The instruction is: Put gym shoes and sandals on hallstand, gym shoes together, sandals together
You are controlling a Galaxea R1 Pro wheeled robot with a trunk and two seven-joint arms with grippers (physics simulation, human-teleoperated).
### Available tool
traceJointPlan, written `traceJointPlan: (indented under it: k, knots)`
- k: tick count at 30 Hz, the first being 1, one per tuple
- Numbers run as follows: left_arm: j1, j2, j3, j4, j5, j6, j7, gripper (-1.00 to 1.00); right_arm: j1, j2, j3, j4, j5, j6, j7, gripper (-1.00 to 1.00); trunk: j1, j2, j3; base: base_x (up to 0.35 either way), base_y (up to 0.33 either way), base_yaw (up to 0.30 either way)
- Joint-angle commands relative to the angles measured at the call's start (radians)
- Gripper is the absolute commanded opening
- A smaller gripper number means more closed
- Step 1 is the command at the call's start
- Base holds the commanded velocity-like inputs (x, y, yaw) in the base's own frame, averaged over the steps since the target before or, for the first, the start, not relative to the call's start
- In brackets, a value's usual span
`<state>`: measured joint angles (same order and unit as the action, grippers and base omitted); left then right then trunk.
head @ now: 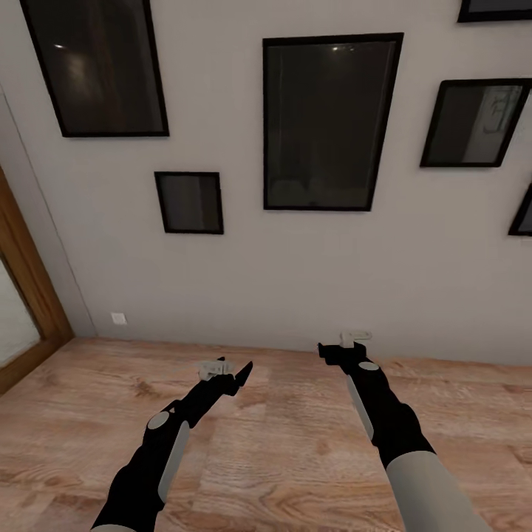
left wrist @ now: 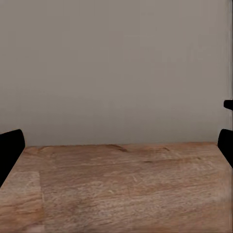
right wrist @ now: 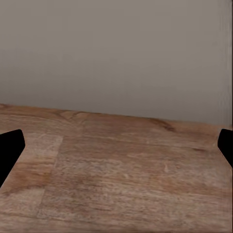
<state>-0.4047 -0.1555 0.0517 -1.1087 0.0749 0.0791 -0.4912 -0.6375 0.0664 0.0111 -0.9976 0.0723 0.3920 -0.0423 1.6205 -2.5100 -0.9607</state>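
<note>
I face a wall over the corridor floor (head: 295, 451), light brown wood-grain planks. The gym shoes, the sandals and the hallstand are out of view. My left gripper (head: 235, 373) hovers high over the floor, left of centre. Farther forward and to the right, my right gripper (head: 341, 346) is held in mid-air, well short of the wall. In the left wrist view the black fingers (left wrist: 9, 153) stand far apart at the picture's edges with only floor (left wrist: 121, 189) between them. The right wrist view shows the same: fingers (right wrist: 9, 150) spread wide over bare planks (right wrist: 126, 170). Both grippers are open and hold nothing.
The grey-white wall (head: 295, 295) stands just ahead and carries several dark, black-framed pictures (head: 329, 122). A wooden door frame (head: 26, 295) runs down the left edge. A small white wall socket (head: 118, 318) sits near the floor at the left.
</note>
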Motion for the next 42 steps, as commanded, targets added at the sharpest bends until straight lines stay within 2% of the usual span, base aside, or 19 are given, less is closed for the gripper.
traceJointPlan:
  k: [1,10,18,42]
  knots:
    - [0.000,-0.001,0.003,-0.001,0.008,0.008,-0.007,1.00,-0.001,0.001,0.001,-0.001,0.007,0.006,-0.002,1.00,0.000,0.000,-0.001,-0.009,0.028,-0.268]
    - [0.000,-0.001,0.003,-0.001,0.008,0.008,-0.007,1.00,-0.001,0.000,0.001,-0.001,0.007,0.006,-0.002,1.00,0.000,0.000,-0.001,-0.002,0.015,-0.268]
    - [0.000,-0.001,0.003,0.000,0.008,0.008,-0.007,1.00,-0.001,0.000,0.001,-0.001,0.007,0.006,-0.002,1.00,0.000,0.000,-0.001,-0.056,0.145,-0.268]
    - [0.000,-0.001,0.003,0.000,0.008,0.008,-0.007,1.00,-0.001,0.001,0.001,-0.001,0.007,0.006,-0.002,1.00,0.000,0.000,-0.001,-0.002,0.004,-0.268]
